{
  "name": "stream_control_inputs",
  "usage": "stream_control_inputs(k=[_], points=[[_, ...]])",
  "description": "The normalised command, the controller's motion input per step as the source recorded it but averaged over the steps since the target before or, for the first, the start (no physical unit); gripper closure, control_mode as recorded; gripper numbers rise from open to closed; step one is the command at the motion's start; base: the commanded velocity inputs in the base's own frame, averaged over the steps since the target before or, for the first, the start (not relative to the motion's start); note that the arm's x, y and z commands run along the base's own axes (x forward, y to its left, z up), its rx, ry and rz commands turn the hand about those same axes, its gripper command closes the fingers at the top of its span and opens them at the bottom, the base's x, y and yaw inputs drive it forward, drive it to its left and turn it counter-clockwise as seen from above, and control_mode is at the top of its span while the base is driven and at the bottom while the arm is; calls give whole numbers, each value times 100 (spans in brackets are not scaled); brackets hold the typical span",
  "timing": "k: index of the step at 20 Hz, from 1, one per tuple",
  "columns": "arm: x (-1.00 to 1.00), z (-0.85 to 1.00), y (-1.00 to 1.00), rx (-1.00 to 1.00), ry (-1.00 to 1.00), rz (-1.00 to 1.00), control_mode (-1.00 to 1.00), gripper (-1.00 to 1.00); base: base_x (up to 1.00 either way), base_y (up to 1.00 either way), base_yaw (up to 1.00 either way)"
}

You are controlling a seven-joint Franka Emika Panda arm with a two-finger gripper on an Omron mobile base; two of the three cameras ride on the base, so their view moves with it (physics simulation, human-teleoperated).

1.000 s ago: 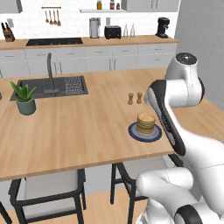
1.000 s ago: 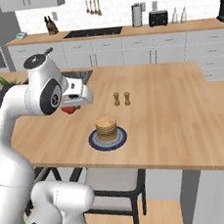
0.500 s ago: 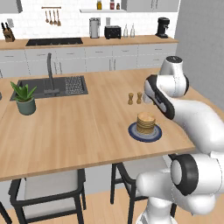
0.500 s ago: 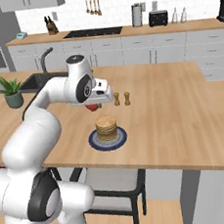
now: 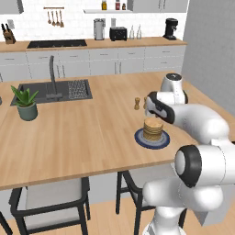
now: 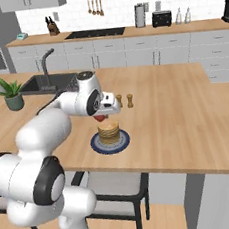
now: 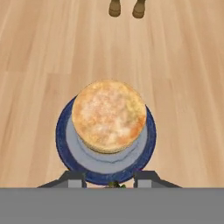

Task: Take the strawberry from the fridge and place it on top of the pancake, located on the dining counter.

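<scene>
While the arm reaches out over the dining counter [image 5: 69,137], its wooden top spreads across both base views, with the dark sink [image 5: 50,92] set in toward ten o'clock in the left base view and a potted plant [image 5: 26,103] just beside it at nine o'clock. Stools [image 5: 50,199] with dark frames stand under the near edge at six o'clock. Farther back, at twelve o'clock, runs the grey wall counter [image 6: 128,39] with its stove.

Near the counter's near edge sits a dark blue plate [image 6: 96,145], and the pancake [image 6: 109,132] rests on it as a short tan stack; in the hand view the pancake [image 7: 109,115] lies at the centre, the plate rim [image 7: 61,135] ringing it. Two small brown shakers [image 6: 124,100] stand close together beyond the plate, at twelve o'clock in the hand view.

The gripper [image 6: 102,117] hangs above the plate's edge nearest the arm, still short of the pancake. Its fingers are drawn in on the strawberry [image 6: 102,117], a small dark red shape showing below the hand in the right base view. In the hand view a speck of green and red peeps between the finger tips [image 7: 74,179] at six o'clock.
</scene>
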Motion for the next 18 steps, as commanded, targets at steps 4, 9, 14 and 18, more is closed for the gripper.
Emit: stream_control_inputs(k=[4,9,14,18], points=[[37,-61,0,-3,-8,0,-100,100,0,0,0],[62,-38,0,-1,-7,0,-100,100,0,0,0],[48,-24,-2,0,0,0,-100,100,0,0,0],[16,-18,-3,0,4,0,-100,100,0,0,0]])
